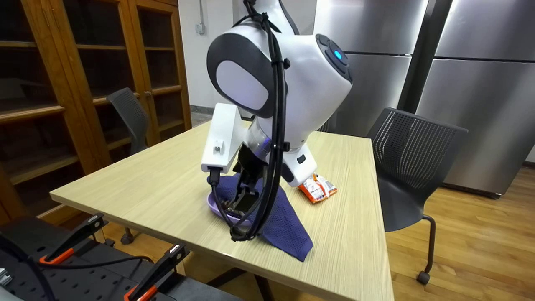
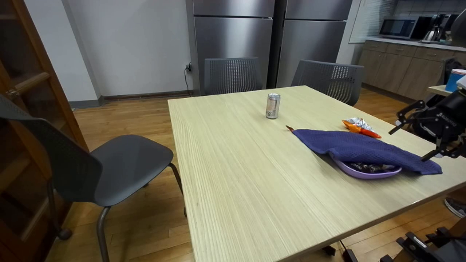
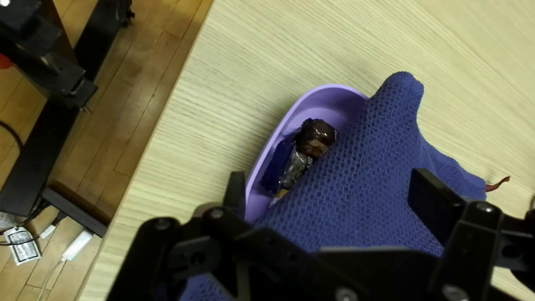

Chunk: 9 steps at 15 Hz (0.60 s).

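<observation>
Fridges stand beyond the surface. Left to right, we see a can, a cloth partly covering a bowl, a packet just beyond, and the tool, jaws apart and empty, facing the cloth. We judge this lining-up; gripping would call for moving in first.

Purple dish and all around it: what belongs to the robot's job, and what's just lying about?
Likely in the job, nearest the open gripper:
blue cloth
purple dish partly beneath it
wrapped items inside

Apparently just lying about:
orange packet
silver can
</observation>
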### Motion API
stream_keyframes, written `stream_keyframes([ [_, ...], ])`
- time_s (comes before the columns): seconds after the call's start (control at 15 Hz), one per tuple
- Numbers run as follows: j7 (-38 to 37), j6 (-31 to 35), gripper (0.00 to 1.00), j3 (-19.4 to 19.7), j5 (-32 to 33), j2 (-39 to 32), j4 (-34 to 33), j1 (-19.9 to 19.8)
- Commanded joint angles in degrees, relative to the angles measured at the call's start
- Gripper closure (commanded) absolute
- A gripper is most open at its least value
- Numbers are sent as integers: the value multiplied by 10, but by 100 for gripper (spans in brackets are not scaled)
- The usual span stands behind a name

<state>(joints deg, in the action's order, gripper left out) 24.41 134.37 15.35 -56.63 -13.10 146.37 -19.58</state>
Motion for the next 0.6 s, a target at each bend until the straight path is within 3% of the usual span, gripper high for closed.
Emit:
stream_keyframes([
  [0.0, 44, 30, 0, -11, -42, -2, 16, 4],
  [0.53, 81, 101, 0, -35, -108, -30, 7, 30],
])
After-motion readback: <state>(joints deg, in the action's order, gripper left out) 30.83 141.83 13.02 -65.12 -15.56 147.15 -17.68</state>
